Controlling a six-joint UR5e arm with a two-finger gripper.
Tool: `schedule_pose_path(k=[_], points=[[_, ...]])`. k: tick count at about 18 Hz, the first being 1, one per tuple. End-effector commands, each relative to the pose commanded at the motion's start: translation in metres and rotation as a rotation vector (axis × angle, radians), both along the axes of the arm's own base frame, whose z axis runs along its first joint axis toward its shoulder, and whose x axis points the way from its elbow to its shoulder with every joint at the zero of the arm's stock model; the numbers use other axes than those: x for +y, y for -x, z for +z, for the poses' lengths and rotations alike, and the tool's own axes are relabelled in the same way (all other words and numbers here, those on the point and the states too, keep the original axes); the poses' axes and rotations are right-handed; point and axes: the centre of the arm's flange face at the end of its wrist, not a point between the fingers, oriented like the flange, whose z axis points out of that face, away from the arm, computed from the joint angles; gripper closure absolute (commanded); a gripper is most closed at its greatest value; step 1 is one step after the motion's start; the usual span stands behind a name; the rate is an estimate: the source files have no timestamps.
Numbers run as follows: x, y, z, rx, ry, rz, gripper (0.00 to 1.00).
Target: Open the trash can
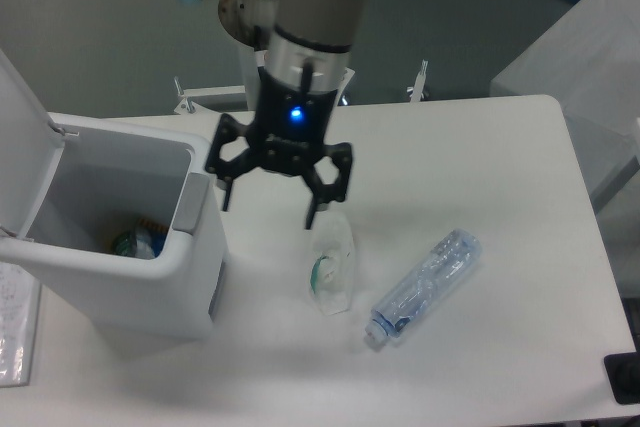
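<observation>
The trash can (185, 292) is a big white boxy bin at the table's left. Its lid (22, 132) stands swung up at the far left, and the inside shows some rubbish at the bottom. A grey push-button tab (191, 204) sits on the bin's right rim. My gripper (268, 204) hangs open just right of that rim, above the table, with nothing between its fingers. Its left fingertip is a little clear of the tab.
A crumpled clear plastic cup (330, 262) lies right under the gripper's right finger. A clear plastic bottle (425, 285) lies further right. A flat plastic-wrapped item (15, 332) sits at the left edge. A grey box (585, 77) stands off the table's right.
</observation>
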Motion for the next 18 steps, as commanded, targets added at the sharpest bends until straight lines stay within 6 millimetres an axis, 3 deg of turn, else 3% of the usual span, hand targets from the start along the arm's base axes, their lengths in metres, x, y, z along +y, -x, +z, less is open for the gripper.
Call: schedule_pose_path(k=[4,7,13,18], points=[[-0.010,0.057,-0.032,0.004,0.046,0.042,0.00],[-0.029,0.098,-0.060,0.124,0.160,-0.023,0.00],[-0.032,0.155,-0.101,0.292,0.372,-0.253,0.00],[-0.034,0.176,-0.150,0.297,0.541,-0.427,0.00]])
